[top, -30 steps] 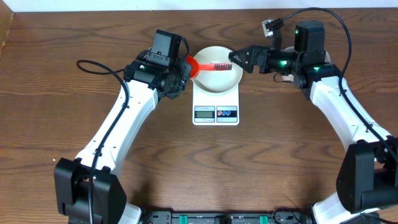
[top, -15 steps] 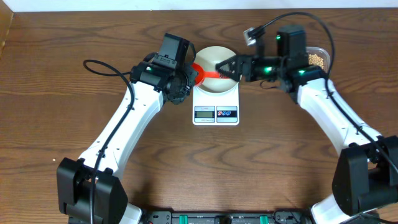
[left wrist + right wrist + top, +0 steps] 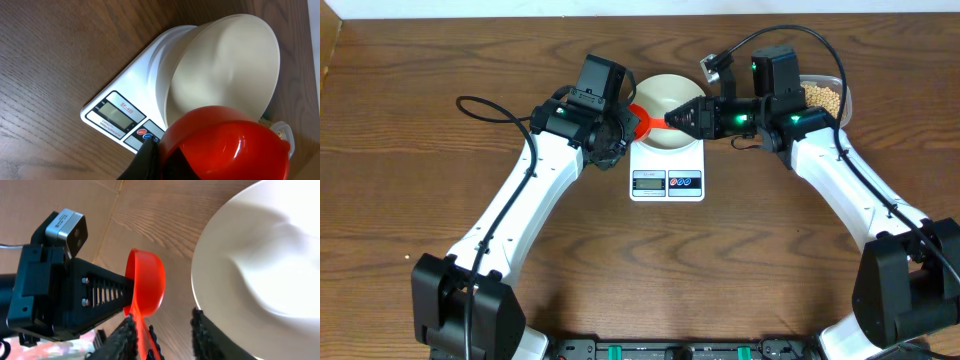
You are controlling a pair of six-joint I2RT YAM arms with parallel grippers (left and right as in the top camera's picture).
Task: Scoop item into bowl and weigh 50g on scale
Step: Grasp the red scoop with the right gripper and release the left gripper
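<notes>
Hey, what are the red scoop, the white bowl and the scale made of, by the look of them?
Scoop: likely plastic, glossy red with sharp highlights. Bowl: smooth off-white with a soft sheen; plastic or glazed ceramic, can't tell. Scale: probably moulded white plastic, satin finish, rounded edges.

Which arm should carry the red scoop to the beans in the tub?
Right. The clear plastic tub of tan beans sits beside the right arm, and the right hand straddles the handle of the red plastic scoop. The left hand holds its cup.
</notes>
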